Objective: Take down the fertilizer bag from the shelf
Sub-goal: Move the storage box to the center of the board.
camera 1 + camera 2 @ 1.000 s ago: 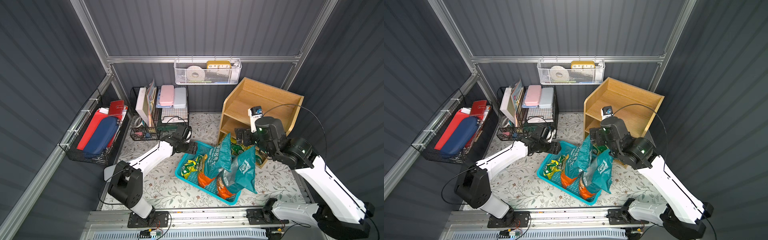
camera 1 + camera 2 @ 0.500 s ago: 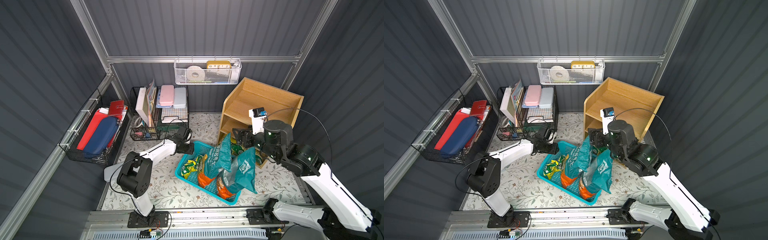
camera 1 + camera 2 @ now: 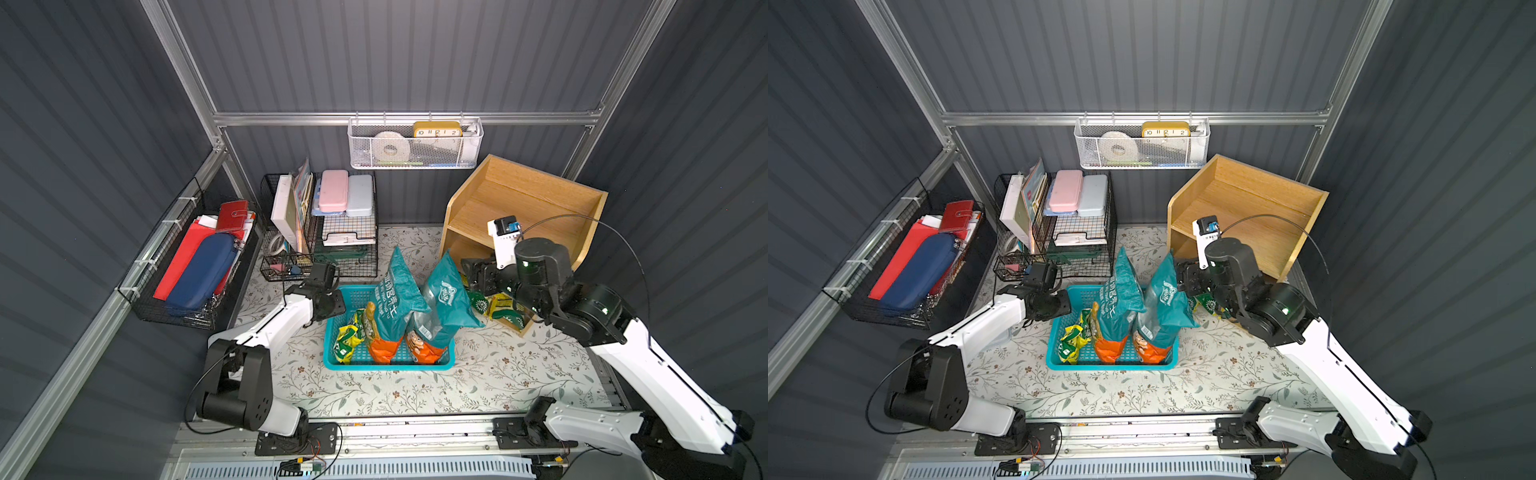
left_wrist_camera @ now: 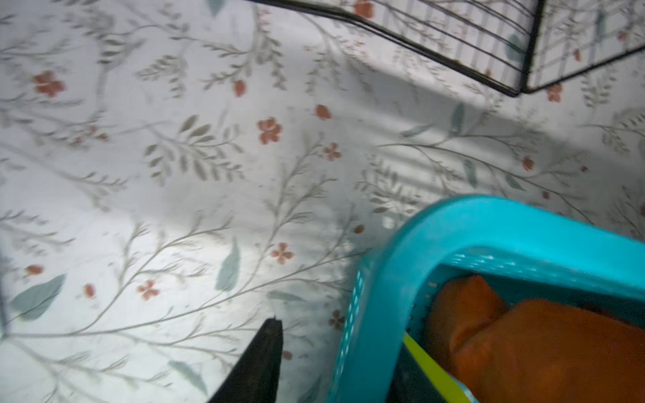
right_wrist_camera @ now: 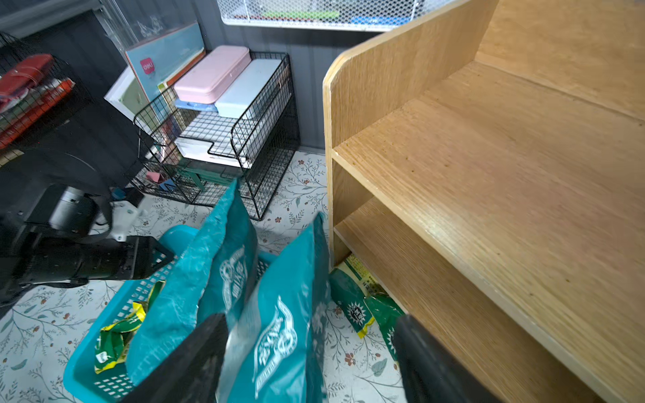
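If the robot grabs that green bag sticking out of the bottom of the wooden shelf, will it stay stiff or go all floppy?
Probably floppy: the green bag looks crinkled and lies slumped under the shelf. Its shiny skin may be slippery. It looks thin, so likely light, though part of it is hidden. The right end effector stands open near it.

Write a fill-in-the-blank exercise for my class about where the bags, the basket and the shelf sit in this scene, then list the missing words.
1. The two tall teal bags stand upright in the ____ plastic basket.
2. The green fertilizer bags lie on the ____ tier of the wooden shelf.
3. The pink case rests on top of the black ____ rack.
4. The yellow clock sits in the white mesh basket hung on the ____ wall.

Missing words: turquoise; bottom; wire; back
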`<state>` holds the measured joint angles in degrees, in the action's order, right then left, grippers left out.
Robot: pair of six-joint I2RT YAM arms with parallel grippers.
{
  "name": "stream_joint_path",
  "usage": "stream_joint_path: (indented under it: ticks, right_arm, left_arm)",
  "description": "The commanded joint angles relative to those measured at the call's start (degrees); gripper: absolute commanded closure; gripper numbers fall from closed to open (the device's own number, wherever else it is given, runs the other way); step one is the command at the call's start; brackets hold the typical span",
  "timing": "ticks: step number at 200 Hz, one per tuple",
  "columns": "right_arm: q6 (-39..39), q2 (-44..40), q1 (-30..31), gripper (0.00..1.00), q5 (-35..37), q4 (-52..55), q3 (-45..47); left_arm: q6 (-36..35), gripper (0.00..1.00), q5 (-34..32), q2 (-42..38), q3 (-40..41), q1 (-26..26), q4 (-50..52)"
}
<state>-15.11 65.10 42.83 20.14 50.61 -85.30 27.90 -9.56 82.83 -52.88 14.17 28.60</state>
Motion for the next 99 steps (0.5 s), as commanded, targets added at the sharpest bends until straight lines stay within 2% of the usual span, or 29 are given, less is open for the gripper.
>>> stream_joint_path:
  ticks: [1,15,43,67,99]
  right_arm:
    - [2.2,2.4,0.2,0.23,-0.2,3.9,0.3]
    - [2.6,3.2,0.2,0.25,-1.0,5.2,1.4]
    - [4.2,6.8,0.5,0.32,-3.3,9.2,3.2]
    - [4.0,9.7,1.1,0.35,-1.8,12.1,4.6]
    - [1.3,10.2,1.2,0.36,1.8,14.3,5.1]
  left_arm:
    - [6.7,0.53,-8.2,-4.8,2.9,-0.6,3.9]
    - [8.8,0.52,-9.1,-8.2,5.1,-0.6,4.8]
    - [12.3,0.47,-6.2,-15.5,9.9,-0.6,4.6]
    - [13.2,0.33,-4.9,-19.3,10.9,-0.6,4.4]
    - [10.3,0.2,-7.9,-19.1,7.3,-0.6,5.5]
